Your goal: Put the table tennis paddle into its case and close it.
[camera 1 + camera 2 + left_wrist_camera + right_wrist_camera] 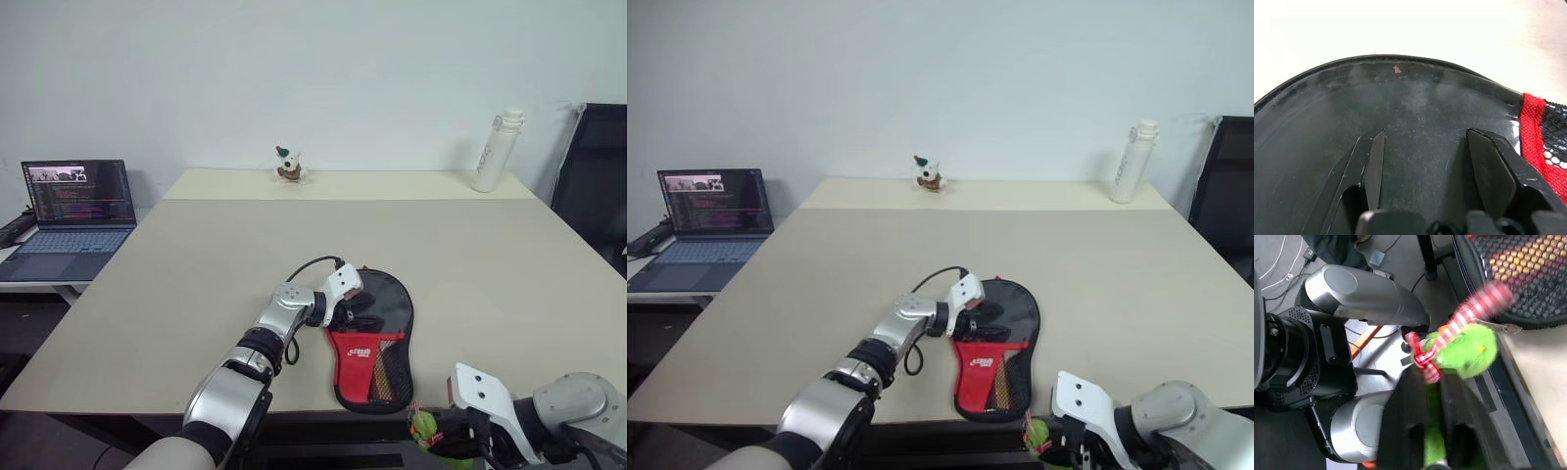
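The case (390,299) lies flat near the table's front edge, black upper part away from me, red mesh part toward me. Through the mesh I see the orange-striped handle of the table tennis paddle (379,380); its blade is hidden inside. My left gripper (1425,132) rests open on the case's black top face (1400,88), fingers spread flat against it. Just below the table's front edge, my right gripper (1432,401) is shut on the green pull charm (1464,350), whose red-and-white ribbon leads up to the case's edge. The charm (423,427) hangs off the front edge.
An open laptop (73,211) sits on a side desk at the left. A small toy figure (288,164) and a white bottle (498,150) stand at the table's far edge. A black chair (598,166) is at the right. The table's front edge (294,406) runs close to the case.
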Robot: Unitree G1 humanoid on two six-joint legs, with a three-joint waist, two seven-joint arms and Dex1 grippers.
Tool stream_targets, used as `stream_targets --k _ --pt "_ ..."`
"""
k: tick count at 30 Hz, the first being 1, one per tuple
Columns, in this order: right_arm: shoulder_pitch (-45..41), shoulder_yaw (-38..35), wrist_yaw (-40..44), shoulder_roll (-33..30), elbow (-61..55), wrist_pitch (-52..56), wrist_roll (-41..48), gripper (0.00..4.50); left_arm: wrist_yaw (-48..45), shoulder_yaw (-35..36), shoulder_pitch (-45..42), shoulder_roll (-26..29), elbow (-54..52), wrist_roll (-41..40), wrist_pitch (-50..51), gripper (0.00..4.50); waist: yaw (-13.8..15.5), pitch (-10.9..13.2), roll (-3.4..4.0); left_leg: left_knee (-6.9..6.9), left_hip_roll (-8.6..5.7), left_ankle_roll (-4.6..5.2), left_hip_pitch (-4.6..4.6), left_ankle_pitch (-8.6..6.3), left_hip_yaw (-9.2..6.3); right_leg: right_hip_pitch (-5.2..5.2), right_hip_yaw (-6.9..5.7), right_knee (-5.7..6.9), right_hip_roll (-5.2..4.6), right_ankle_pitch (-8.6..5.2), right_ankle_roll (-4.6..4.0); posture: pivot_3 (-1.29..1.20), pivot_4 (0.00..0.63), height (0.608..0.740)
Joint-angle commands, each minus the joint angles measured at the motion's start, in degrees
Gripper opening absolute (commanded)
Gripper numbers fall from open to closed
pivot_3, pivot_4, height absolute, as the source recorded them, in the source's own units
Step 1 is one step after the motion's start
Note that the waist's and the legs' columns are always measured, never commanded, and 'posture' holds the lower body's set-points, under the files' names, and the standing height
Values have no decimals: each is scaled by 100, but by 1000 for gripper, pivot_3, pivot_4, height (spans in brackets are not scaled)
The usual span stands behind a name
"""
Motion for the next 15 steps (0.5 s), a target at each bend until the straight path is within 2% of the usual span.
stream_targets --k 1,3,6,11,15 --pt "-211 -469 65 107 -99 162 604 1881 62 -144 144 -26 118 196 93 2880 1 0 0 0 0 0 0 0 0 1 0 0 0 0 0 0 150 740" --pt "-462 -750 -55 255 -20 403 1066 2535 32 -139 152 -18 98 183 95 2880 -1 0 -1 2 0 0 2 0 0 2 1 1 0 1 1 0 150 740" --pt "-864 -1005 -319 488 220 625 1433 2535 -63 -124 183 39 48 156 93 2880 -1 1 -3 4 0 0 9 0 -1 12 0 0 0 2 3 0 150 740" --pt "-1554 -996 -712 940 1172 83 971 2535 -452 -40 300 325 -299 17 122 2880 -35 1 -7 -1 2 0 8 0 0 9 1 -2 1 2 2 0 150 740" --pt "-2016 -823 -500 1264 2409 -863 403 2535 -783 296 616 739 -1354 -486 614 2880 -90 3 -8 -3 9 1 2 0 3 -7 4 7 8 2 0 0 150 740"
